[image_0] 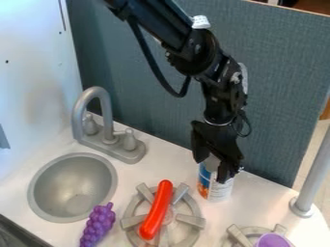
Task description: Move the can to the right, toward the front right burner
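Taking the burner with the red stick as my clock's centre, and twelve as the far side, I see the round metal basin [42, 201] at ten o'clock. A purple bunch of toy grapes [98, 226] lies at nine, just beside the basin's near rim. The grey faucet [111, 138] stands at eleven, its spout curving toward the basin. On the burner [190, 219] itself lies the red stick [157, 212], its far end near twelve and its near end toward seven.

Between one and two o'clock, near the back wall [277, 96], a can [220, 192] with a white, blue and orange label stands upright on the counter [258, 193]. The black gripper [212, 171] hangs down over its top, right at it; whether it pinches the can or is spread about it, I can't tell. Nor can I say whether the approach to the can is finished, but no lift or shift is under way: the can rests on its base.

Just past three sit a second burner [240, 237] and a purple cup [272, 240], with a grey post [313, 178] at three.
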Controlling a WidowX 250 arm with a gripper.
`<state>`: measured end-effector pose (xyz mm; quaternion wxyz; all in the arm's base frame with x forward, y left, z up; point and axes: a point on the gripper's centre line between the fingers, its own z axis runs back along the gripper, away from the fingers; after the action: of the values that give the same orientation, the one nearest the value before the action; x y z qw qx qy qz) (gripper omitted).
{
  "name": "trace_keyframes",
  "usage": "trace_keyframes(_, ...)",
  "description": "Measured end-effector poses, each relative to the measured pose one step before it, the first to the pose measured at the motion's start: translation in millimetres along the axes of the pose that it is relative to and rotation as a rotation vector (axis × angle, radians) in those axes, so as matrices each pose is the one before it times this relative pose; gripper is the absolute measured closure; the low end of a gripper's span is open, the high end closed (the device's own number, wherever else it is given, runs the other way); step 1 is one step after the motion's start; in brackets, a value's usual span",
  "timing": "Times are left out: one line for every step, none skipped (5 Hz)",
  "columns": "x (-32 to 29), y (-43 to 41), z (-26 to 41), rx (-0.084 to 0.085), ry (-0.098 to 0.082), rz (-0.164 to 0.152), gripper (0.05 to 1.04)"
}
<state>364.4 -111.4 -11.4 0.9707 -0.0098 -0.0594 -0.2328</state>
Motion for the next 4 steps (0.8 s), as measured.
trace_keyframes(-8.92,-1.42,-14.22,-0.0076,0.0423,0.0006,0.080)
trace_keyframes(-5.71,1.46,-2.74,-0.0278,0.0061,0.0107,0.080)
trace_keyframes(7.94,15.15,5.82,0.0006,-0.0364,0.0453,0.080)
trace_keyframes(11.94,16.22,14.84,0.0700,0.0052,0.0727,0.080)
